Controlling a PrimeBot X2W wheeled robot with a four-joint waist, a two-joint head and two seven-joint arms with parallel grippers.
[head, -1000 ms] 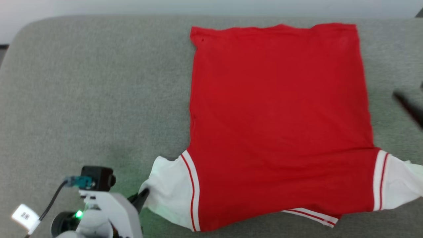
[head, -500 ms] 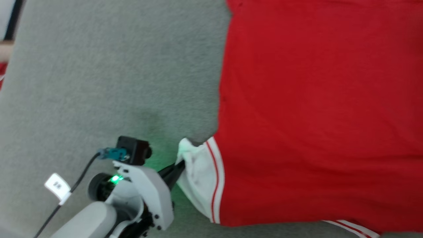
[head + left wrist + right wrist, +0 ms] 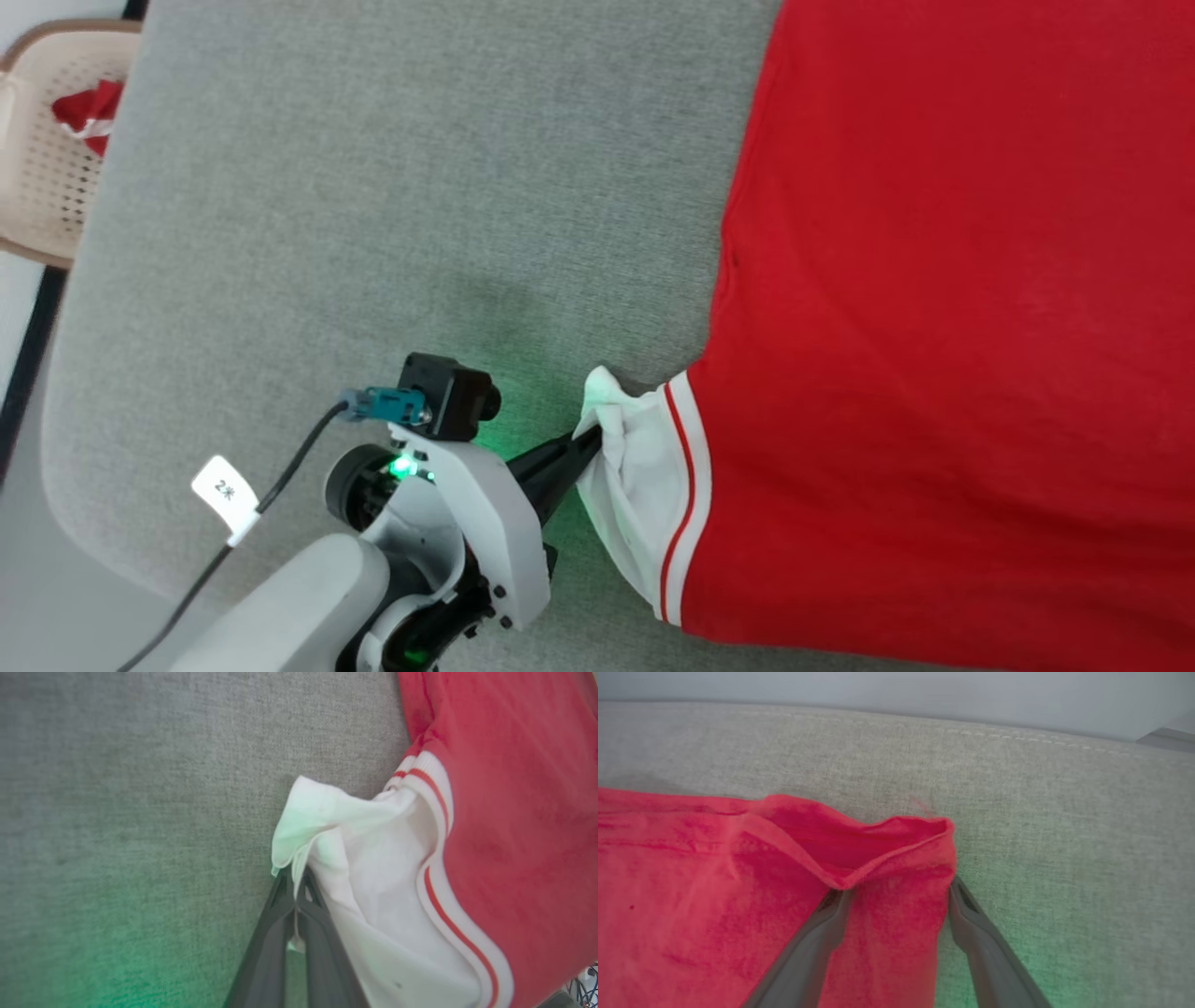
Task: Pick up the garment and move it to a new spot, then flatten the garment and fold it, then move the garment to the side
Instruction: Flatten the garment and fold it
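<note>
1. Grey woven padding (image 3: 373, 187) forms the work surface. The garment (image 3: 934, 327) lies spread on it, its red body flat and not yet folded.
2. Left gripper (image 3: 583, 446): jaws pressed together on the outer edge of the garment's white sleeve (image 3: 644, 467). Only a thin fold of cloth is caught near the tips, so a hard pull could slip it free.
3. Right gripper (image 3: 895, 891): jaws spread wide, straddling a raised red corner (image 3: 920, 835) of the garment and gripping nothing. If they close here, they may catch one layer only, or miss.
4. Risk: with the sleeve as the sole hold, drawing away from the garment would stretch the sleeve and drag the body askew rather than flatten it.
5. Risk: the sleeve sits crumpled beside the garment's body. Folded as it lies, a crease would be trapped.
</note>
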